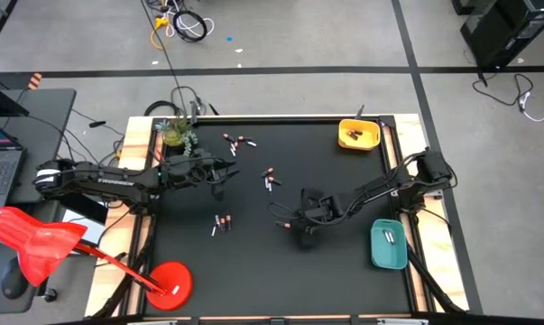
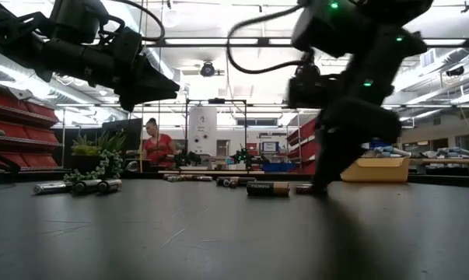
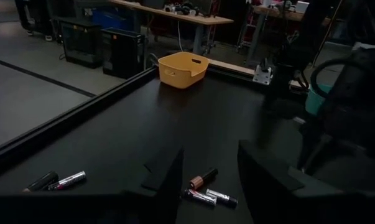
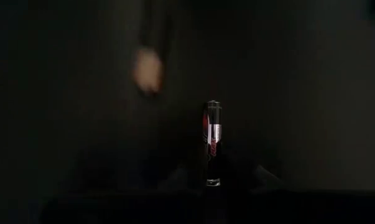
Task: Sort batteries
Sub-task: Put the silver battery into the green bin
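Batteries lie in small groups on the black table (image 1: 344,271): one far left of middle (image 1: 237,140), one at the middle (image 1: 270,178), one nearer (image 1: 221,222). My right gripper (image 1: 300,230) reaches down to the table right of the middle, shut on a dark and red battery (image 4: 212,140). My left gripper (image 1: 219,181) hovers open above the left half. Its fingers frame a few batteries (image 3: 203,180) lying on the table below. The yellow tray (image 1: 358,134) and the teal tray (image 1: 388,246) hold batteries. My right gripper has the dark and red battery by the end nearest the fingers (image 4: 212,182), between its two fingertips. It comes slanting steeply down from the table's right. The battery points away along the fingers' line. The dark hides the fingers and whether the battery is off the table.
A small potted plant (image 1: 176,134) stands at the table's far left corner. A copper and black battery (image 2: 269,188) lies near my right gripper's tip (image 2: 320,183). A raised rim (image 1: 405,181) runs along the table's edges. A person in red stands far off in the room (image 2: 158,146).
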Action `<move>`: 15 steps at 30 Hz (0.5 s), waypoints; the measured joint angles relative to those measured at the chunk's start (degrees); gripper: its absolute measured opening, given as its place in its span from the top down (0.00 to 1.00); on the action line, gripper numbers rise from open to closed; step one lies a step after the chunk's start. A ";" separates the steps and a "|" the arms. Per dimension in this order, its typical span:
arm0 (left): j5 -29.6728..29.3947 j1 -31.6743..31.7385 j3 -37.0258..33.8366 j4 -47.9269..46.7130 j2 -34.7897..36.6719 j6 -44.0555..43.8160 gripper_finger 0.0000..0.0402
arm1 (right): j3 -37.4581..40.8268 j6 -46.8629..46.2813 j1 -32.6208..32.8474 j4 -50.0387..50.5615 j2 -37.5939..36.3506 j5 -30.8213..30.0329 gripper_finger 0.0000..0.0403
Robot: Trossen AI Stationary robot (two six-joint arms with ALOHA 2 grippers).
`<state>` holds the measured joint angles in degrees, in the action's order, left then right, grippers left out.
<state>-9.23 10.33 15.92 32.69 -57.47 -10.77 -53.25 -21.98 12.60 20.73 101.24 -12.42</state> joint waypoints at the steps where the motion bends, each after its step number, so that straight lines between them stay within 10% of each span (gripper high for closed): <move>1: 0.00 0.00 0.00 0.00 0.00 -0.02 0.61 | 0.15 -0.25 0.00 3.23 -1.29 -0.20 0.94; 15: -0.26 0.00 0.00 0.21 0.00 -0.02 0.61 | 0.04 -34.66 10.15 44.02 -24.46 16.66 0.94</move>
<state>-9.49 10.33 15.92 32.90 -57.47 -10.79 -53.21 -56.64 22.76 64.76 76.78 4.24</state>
